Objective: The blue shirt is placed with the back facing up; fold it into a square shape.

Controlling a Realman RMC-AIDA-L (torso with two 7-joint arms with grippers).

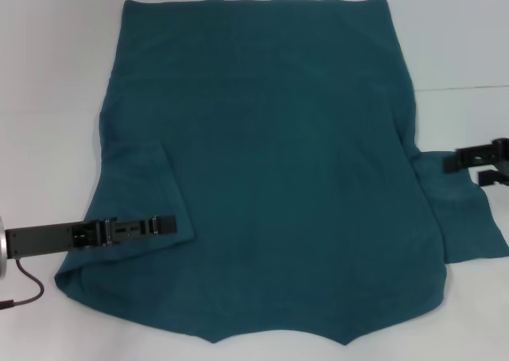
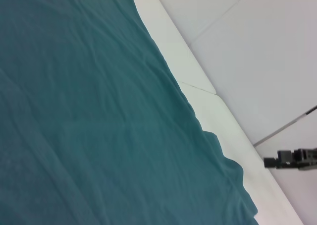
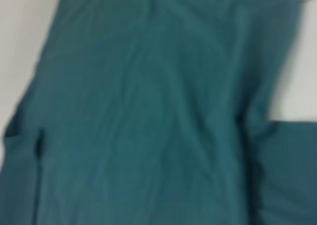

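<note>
The shirt (image 1: 270,170) lay flat mid-frame on the white surface (image 1: 48,59), its left sleeve folded in. The left claw (image 1: 163,224) rested there, the right claw (image 1: 465,164) over the right sleeve; neither claw gripped cloth. Next, fold that sleeve in evenly.

No readable text, labels or numbers; blue shirt (image 1: 270,162) shows plain side only.

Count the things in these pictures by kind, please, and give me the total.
Shirt: 1, the blue shirt, spread flat on the table
Table: 1, the white table
Grippers: 2, the left gripper over the shirt's folded-in left sleeve, the right gripper over its right sleeve
Total: 4
</note>
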